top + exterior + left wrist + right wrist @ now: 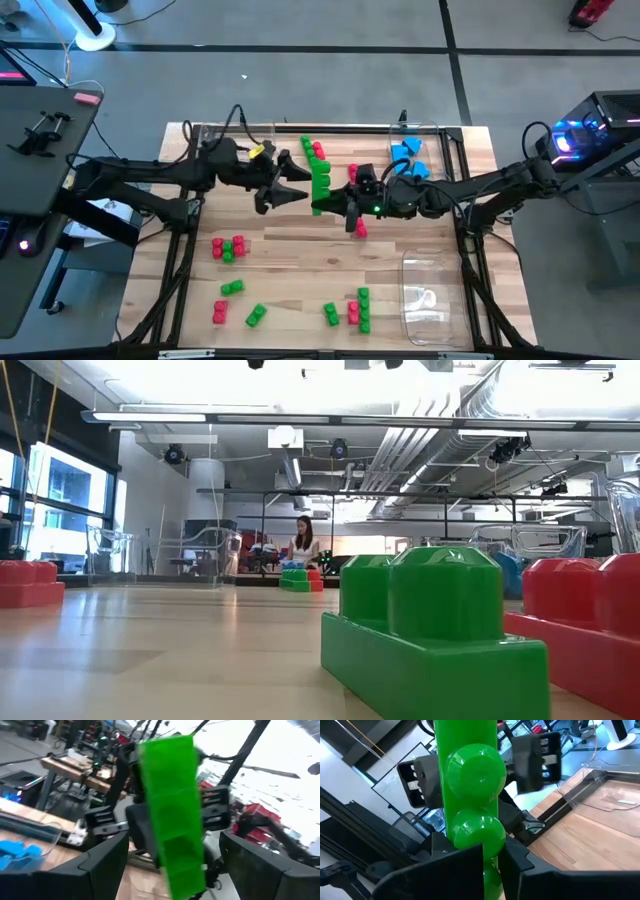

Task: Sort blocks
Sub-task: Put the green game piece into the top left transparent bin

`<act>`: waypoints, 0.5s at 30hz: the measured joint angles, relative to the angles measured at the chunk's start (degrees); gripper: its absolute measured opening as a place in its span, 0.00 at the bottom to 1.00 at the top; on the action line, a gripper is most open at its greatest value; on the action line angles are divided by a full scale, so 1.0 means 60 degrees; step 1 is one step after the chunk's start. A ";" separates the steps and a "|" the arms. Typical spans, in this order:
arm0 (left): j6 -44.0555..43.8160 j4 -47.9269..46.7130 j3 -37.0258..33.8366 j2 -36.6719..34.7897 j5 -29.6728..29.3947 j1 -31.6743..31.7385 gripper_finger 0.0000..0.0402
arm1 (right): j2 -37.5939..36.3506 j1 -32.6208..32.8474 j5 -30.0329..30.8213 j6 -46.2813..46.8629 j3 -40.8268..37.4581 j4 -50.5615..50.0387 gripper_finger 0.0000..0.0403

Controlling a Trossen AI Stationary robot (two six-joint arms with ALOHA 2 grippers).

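A long stack of green blocks (320, 178) sits over the table's middle and fills the right wrist view (470, 795). My right gripper (332, 203) reaches in from the table's right and is shut on it. My left gripper (300, 185) comes from the left, open. Its two fingers stand apart on either side of the green stack (175, 820) without touching it. Loose red and green blocks (228, 248) lie on the near half of the wooden table. Blue blocks (408, 160) lie in a clear tray at the far edge. My right gripper pinches the green stack between its two fingers (465, 870) near the stack's near end (487, 847). The fingers come level from the table's right and lie across the stack. The rest of the stack reaches out past the fingers toward the far edge and appears lifted clear.
Red blocks (318, 150) lie beside the stack's far end, and one red block (360, 230) lies just under my right gripper. A clear tray (425, 290) stands near right, another (230, 135) far left. Green (430, 630) and red blocks (580, 620) stand close to the low camera. A person (303, 542) sits far behind.
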 joint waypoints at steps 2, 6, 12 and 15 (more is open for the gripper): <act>0.0007 0.0014 0.0000 0.0164 -0.0137 0.0002 0.74 | 0.0000 0.0000 -0.0029 0.0014 0.0000 -0.0032 0.00; 0.0015 0.0099 0.0000 0.0316 -0.0294 0.0006 0.74 | 0.0000 -0.0001 -0.0020 0.0007 0.0000 -0.0041 0.00; 0.0035 0.0777 0.0000 0.0369 -0.0656 0.0011 0.74 | 0.0040 -0.0227 0.0027 0.0012 0.0004 -0.0367 0.00; 0.0036 0.1108 0.0000 0.0350 -0.0754 0.0021 0.74 | 0.0188 -0.0431 0.0020 0.0136 0.0005 -0.0363 0.00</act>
